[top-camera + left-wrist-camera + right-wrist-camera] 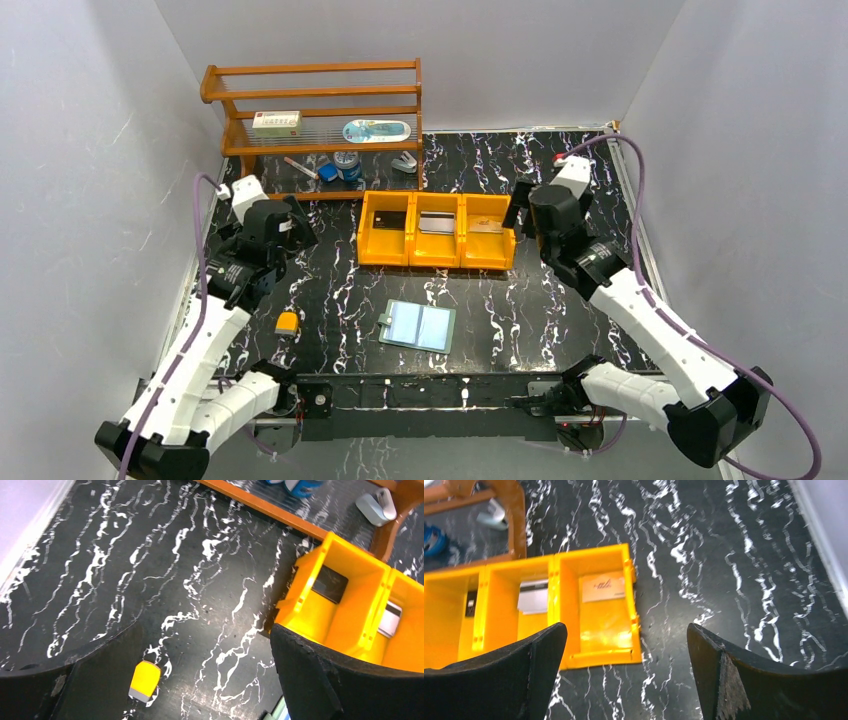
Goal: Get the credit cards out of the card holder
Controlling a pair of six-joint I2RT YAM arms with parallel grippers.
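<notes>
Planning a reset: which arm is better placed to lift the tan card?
Right: the right tool, open, hangs beside the compartment holding the tan card; the left tool sits past the tray's far end.

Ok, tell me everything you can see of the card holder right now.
The card holder lies opened flat on the black marbled table, on the arms' side of the orange tray, slightly askew. It has two panels with muted-green edging, and pale glossy inner pockets facing up. No card shows in them. Only the table touches it.

Print on the tan card (603, 588) illegible.
</notes>
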